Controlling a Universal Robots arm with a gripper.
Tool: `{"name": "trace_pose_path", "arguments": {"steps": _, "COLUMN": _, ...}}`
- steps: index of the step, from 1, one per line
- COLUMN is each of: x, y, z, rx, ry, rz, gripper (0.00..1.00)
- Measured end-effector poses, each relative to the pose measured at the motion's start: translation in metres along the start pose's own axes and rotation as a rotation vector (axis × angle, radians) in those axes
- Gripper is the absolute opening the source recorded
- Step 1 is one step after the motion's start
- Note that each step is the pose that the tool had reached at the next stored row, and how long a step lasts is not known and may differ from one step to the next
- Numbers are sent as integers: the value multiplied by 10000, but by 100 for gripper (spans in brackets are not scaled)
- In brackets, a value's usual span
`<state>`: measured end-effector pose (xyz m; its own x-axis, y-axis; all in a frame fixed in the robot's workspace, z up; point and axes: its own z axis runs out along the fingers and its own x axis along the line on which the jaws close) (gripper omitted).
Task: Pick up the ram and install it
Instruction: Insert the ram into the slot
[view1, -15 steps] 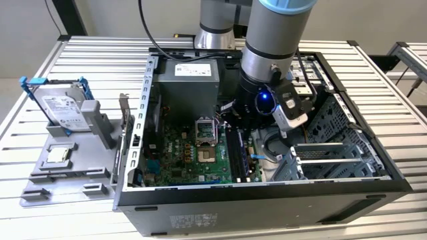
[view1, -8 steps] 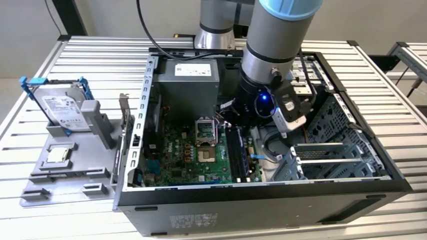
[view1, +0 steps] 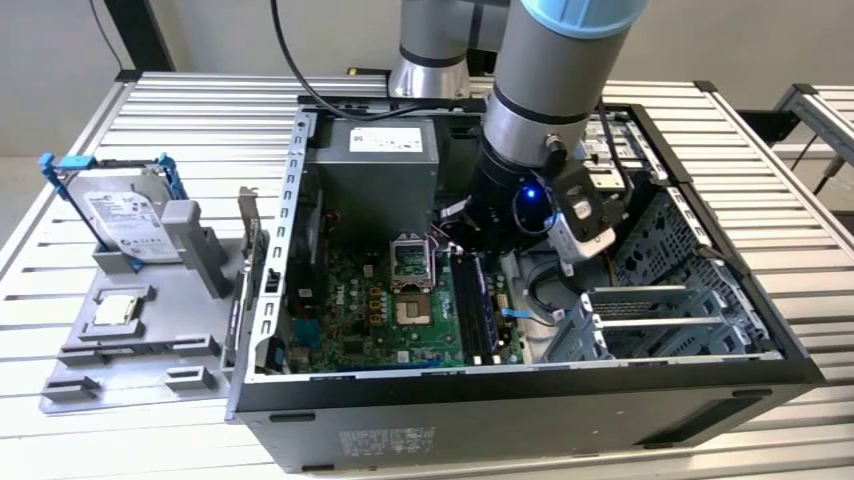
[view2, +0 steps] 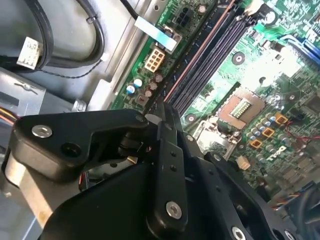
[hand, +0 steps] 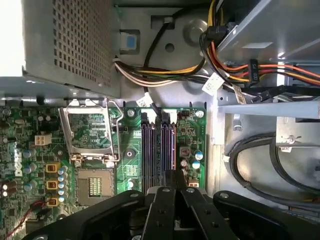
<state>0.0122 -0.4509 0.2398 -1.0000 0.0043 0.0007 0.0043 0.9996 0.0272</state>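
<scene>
Install step in hand: hand low over the memory slots

Arm (view1: 541, 110) reaches steeply down into the open case (view1: 747, 300), wrist cameras looking along the hand at the motherboard (hand: 132, 170); hand (hand: 175, 176) has its fingers (view2: 167, 145) pressed together, tips just above the end of the memory slots (hand: 157, 155); whether the ram is pinched edge-on between them I cannot tell (a board that thin would hide there); open processor socket (hand: 90, 135) lies beside the slots, off to one side of the hand; judged: the next move calls for squaring the tips along one slot, then a straight, even push down.
</scene>
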Motion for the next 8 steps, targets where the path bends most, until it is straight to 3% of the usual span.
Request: {"name": "trace_pose_path", "arguments": {"steps": 8, "x": 0, "y": 1, "z": -16, "rx": 0, "ry": 35, "rz": -1264, "gripper": 0}}
